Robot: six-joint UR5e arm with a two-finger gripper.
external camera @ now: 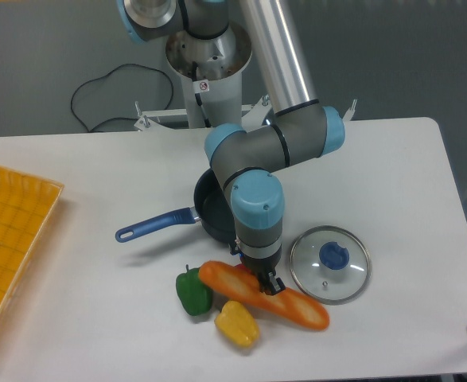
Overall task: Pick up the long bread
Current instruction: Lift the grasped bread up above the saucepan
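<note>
arm: grey tubular links with pale blue joint caps, reaching down from the base at the back of the white table (392, 183), wrist pointing straight down. gripper (268, 284): dark, two-fingered, set across the middle of the long bread (262, 295), jaws closed on it from either side. long bread: glossy orange-brown loaf with pale slash marks and rounded ends, lying diagonally near the table's front edge, left end higher in view, right end lower; whether it has left the table surface cannot be told. pan (211, 208): dark blue, round, with a long blue handle pointing left, sitting just behind the gripper and partly hidden by the wrist; its inside is mostly blocked from sight, contents cannot be told. lid (330, 264): round clear glass with a metal rim and blue knob, flat on the table just right of the bread. green pepper (192, 292): shiny, lumpy, touching or just beside the bread's left end. yellow pepper (237, 323): small, shiny, tucked just below the bread's middle. tray (10, 239): orange-yellow, grid-patterned, at the left edge.
</note>
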